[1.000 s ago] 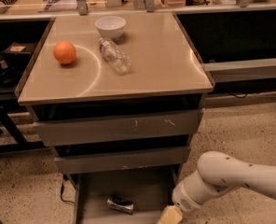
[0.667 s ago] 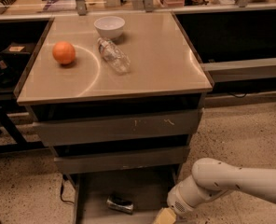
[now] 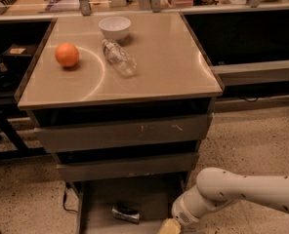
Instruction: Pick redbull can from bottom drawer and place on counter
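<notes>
The redbull can lies on its side on the grey floor of the open bottom drawer, near the bottom edge of the view. The counter is the glossy beige cabinet top above it. My white arm reaches in from the right, low beside the drawer. Only the yellowish fingers of my gripper show at the bottom edge, right of the can and apart from it; they are partly cut off by the frame.
On the counter stand an orange, a white bowl and a clear plastic bottle lying on its side. Two upper grey drawers are shut. A cluttered bench runs behind. Speckled floor lies at the right.
My arm and gripper have shifted left and lower, toward the open bottom drawer. The can and the counter objects have not moved.
</notes>
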Controlling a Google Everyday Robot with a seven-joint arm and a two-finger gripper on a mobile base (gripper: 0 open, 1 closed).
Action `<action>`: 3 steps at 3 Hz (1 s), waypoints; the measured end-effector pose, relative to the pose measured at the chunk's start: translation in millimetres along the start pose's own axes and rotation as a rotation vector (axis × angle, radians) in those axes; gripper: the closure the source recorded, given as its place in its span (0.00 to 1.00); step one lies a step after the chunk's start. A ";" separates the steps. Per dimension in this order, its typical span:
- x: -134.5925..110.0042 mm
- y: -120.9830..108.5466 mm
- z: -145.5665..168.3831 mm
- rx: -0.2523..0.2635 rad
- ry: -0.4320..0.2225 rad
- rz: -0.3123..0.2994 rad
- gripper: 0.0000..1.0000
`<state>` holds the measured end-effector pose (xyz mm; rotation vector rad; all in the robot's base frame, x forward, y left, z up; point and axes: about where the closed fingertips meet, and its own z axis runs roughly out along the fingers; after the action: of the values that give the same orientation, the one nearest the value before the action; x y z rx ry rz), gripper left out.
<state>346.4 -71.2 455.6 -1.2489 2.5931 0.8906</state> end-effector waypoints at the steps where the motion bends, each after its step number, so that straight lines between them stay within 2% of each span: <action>1: -0.2 -6.2 19.4 0.029 0.002 -0.004 0.00; 2: -0.6 -22.1 30.3 0.086 -0.027 0.000 0.00; 3: -3.9 -37.4 40.5 0.130 -0.050 0.035 0.00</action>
<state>371.5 -63.9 406.9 -1.1362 2.5947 0.7351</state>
